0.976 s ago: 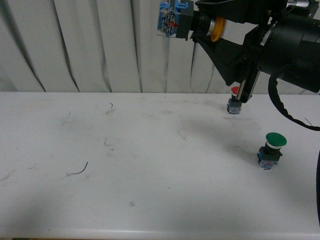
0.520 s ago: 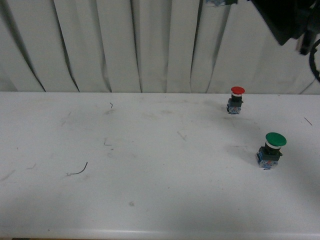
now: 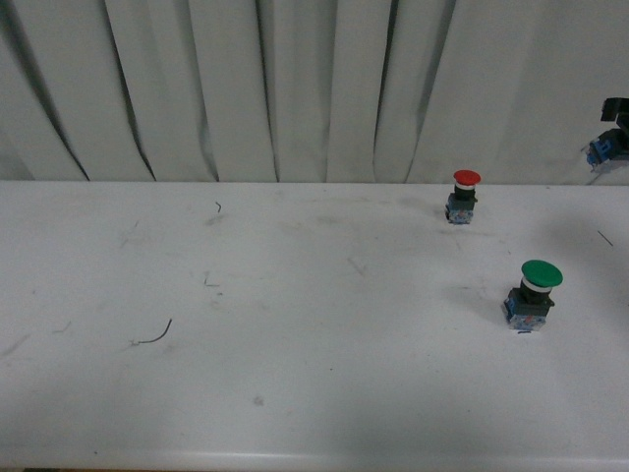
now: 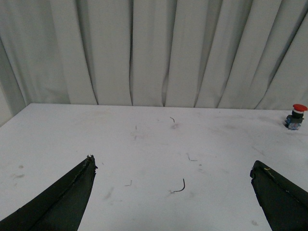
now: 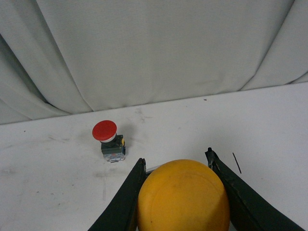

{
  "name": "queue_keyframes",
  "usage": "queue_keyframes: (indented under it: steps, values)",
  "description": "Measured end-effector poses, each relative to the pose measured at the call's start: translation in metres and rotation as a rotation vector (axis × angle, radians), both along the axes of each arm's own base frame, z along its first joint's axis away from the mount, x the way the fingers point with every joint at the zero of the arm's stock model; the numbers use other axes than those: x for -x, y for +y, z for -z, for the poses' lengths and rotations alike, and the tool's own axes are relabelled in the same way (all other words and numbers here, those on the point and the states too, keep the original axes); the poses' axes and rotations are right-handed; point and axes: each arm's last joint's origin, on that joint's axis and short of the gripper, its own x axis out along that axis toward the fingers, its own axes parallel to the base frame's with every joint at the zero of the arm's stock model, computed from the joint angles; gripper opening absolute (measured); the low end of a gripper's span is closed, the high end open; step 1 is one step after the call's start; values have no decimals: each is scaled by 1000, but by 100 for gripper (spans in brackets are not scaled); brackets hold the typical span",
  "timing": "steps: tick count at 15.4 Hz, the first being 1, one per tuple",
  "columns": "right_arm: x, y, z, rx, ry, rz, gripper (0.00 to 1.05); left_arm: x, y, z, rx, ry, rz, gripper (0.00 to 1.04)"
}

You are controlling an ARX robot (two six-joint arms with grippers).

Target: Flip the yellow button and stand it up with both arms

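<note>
In the front view, the white table (image 3: 295, 393) carries the red button (image 3: 466, 195) near the back edge. The green button (image 3: 534, 293) stands closer to us and further right, well apart from it. Both stand upright, caps up. At the far right edge only the blue base of the yellow button (image 3: 598, 150) peeks in, held up in front of the curtain (image 3: 246, 88), clear of the table.

In the left wrist view, the left gripper (image 4: 173, 162) has its fingers (image 4: 67, 199) spread wide with nothing between them, above bare tabletop. The red button sits far off at the edge.

In the right wrist view, the right gripper (image 5: 175, 159) clamps the yellow button, its round cap filling the gap between both fingers (image 5: 122, 204). The red button stands on the table beyond.
</note>
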Motion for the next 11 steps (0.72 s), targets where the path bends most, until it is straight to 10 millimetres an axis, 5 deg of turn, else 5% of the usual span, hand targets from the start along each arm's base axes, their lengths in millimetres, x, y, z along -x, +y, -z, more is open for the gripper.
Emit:
queue_keyframes:
  steps: [6, 7, 11]
  values:
    - [-39, 24, 25, 39, 168, 15, 36, 0, 0, 0, 0, 0, 0, 98]
    - [-56, 48, 26, 18, 213, -20, 35, 0, 0, 0, 0, 0, 0, 98]
    - [-65, 65, 47, 29, 306, -36, 35, 0, 0, 0, 0, 0, 0, 98]
